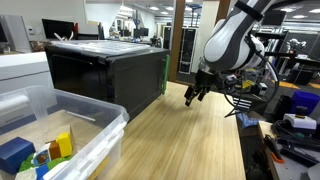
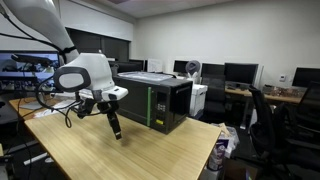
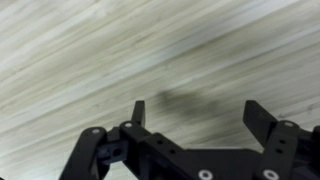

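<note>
- Two fingers (image 3: 138,112) of the claw (image 3: 200,108) stand wide apart in the wrist view. Only blurred wood grain shows between them, so it has hold of nothing.
- Claw points down, low over the table (image 1: 195,145). The tips do not touch the wood.
- Nearest thing: black box (image 1: 105,80), standing on the table near the claw, one corner turned toward it.
- Clear plastic bin (image 1: 95,135) with coloured blocks (image 1: 15,152) sits well apart, at the table's other end.
- Risk, my judgement: too long a drop would drive the fingertips into the wood.
- Risk: a sideways sweep toward the box could clip that corner, since the spread fingers take up more room.
- Risk: loose cables (image 2: 70,110) hanging off the wrist could snag on the box edge if I swing close.
</note>
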`<state>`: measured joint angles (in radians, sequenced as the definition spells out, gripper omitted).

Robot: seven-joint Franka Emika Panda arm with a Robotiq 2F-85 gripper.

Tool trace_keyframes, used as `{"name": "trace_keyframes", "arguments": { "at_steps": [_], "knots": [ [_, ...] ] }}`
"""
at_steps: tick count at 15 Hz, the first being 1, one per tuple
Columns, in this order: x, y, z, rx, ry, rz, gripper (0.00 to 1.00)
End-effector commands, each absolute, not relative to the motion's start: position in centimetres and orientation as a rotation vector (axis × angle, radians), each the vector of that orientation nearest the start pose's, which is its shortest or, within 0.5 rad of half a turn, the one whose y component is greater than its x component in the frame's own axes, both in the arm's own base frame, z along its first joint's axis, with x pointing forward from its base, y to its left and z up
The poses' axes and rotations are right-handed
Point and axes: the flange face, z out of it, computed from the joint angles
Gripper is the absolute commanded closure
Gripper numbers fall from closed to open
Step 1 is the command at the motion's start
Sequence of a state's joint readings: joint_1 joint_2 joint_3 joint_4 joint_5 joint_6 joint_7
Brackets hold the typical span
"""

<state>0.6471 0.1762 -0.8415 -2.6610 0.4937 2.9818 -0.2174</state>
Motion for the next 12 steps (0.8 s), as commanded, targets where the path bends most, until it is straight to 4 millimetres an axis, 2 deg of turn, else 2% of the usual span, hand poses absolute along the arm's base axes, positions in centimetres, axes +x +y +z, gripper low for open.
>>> {"name": "trace_keyframes", "arguments": {
  "at_steps": [1, 4, 6, 8, 10, 12],
  "knots": [
    [42.8, -12.8, 24.7, -3.133, 0.372, -0.329, 0.00],
    [43.9, -12.8, 26.8, -3.171, 0.118, -0.356, 0.00],
    [44.3, -12.6, 28.6, -3.142, -0.024, -0.316, 0.00],
    [44.9, -12.3, 31.2, -3.140, -0.147, -0.240, 0.00],
    [45.0, -11.1, 32.7, -3.134, -0.258, -0.083, 0.00],
    [45.4, -10.1, 33.7, -3.182, -0.250, -0.001, 0.00]
  ]
}}
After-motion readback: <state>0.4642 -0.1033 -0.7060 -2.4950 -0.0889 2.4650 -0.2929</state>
